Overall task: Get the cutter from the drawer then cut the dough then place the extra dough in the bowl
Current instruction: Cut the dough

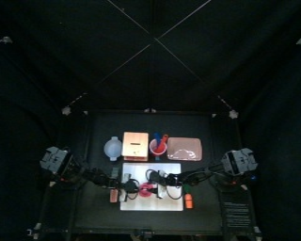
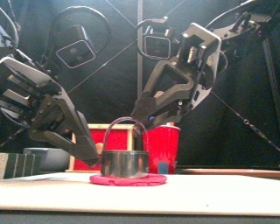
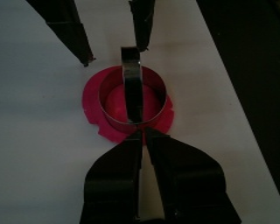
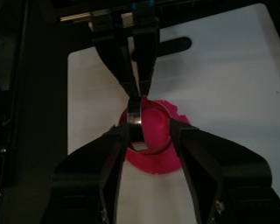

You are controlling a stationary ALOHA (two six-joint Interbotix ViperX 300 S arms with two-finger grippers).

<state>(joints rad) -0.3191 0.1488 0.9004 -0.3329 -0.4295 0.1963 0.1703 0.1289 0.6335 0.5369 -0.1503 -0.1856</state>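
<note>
The round metal cutter stands on the flat pink dough on the white cutting board, its flat metal handle arching upward. My left gripper comes in low from the left and is shut on the cutter's near rim. My right gripper hangs open just above the cutter, its jaws standing either side of the handle and the dough. In the top view both grippers, left and right, meet over the dough.
Behind the board stand the blue-grey bowl, the wooden box with its red front, the red cup and the pink tray. A small orange-red toy lies at the board's right edge.
</note>
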